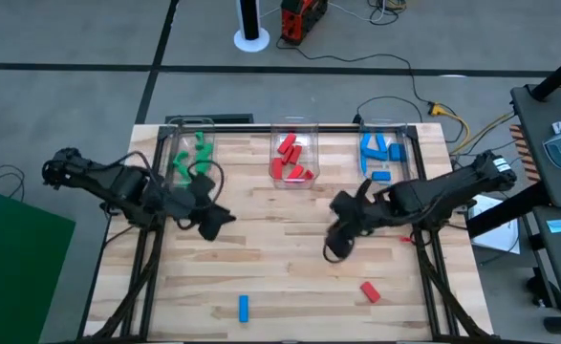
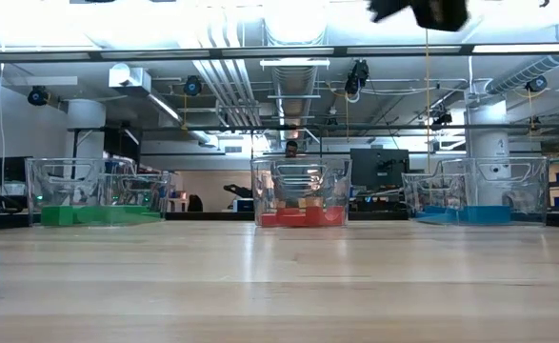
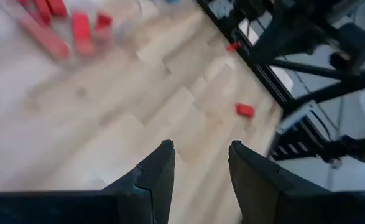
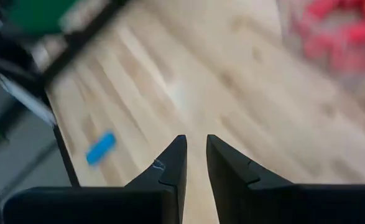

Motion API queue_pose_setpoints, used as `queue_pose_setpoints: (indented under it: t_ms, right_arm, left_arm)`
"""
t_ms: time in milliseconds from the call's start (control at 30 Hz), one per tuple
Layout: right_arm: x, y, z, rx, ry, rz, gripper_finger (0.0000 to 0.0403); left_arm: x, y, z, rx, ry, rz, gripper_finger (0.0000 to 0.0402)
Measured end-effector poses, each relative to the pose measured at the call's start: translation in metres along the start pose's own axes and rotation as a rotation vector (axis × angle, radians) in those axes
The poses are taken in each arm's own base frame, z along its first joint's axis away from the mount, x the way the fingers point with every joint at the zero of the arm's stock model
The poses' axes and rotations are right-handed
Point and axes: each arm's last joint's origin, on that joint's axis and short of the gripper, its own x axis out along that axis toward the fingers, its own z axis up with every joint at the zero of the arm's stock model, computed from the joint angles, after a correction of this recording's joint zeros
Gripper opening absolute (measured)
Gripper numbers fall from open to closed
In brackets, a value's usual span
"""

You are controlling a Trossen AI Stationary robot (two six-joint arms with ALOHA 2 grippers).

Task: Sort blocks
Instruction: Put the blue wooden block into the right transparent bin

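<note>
Two blocks lie loose on the wooden table near its front edge: a blue block (image 1: 243, 307) (image 4: 101, 149) and a red block (image 1: 370, 291) (image 3: 245, 110). Other blocks lie sorted by colour in three clear bins along the far edge: green (image 1: 183, 162), red (image 1: 292, 158) and blue (image 1: 383, 153). My left gripper (image 1: 221, 222) (image 3: 201, 146) hovers open over the table's left middle. My right gripper (image 1: 334, 250) (image 4: 195, 138) hovers over the right middle, its fingers a narrow gap apart. Neither holds anything.
The three clear bins (image 2: 98, 191) (image 2: 301, 186) (image 2: 479, 186) stand in a row at the far edge. A small red thing (image 1: 407, 238) sits by the table's right edge. The two loose blocks lie between the grippers and the front edge. Cables and clutter lie beyond the table.
</note>
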Motion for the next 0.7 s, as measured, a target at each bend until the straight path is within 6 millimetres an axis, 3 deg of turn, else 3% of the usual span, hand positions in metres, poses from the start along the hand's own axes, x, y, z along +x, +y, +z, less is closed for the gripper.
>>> queue_pose_setpoints:
  t_ms: [267,500,700]
  right_arm:
    - [-0.016,-0.007,-0.039,-0.11,0.298,-0.127,0.0032]
    - [-0.038,-0.003,-0.06,-0.172,0.286,-0.115,0.0031]
    - [-0.04,-0.002,-0.068,-0.235,0.256,-0.122,0.0031]
  left_arm:
    - [0.023,-0.025,-0.043,-0.158,0.139,0.023,0.013]
    - [0.059,-0.046,-0.096,-0.316,0.295,0.132,0.013]
    - [0.084,-0.053,-0.137,-0.407,0.412,0.245,0.013]
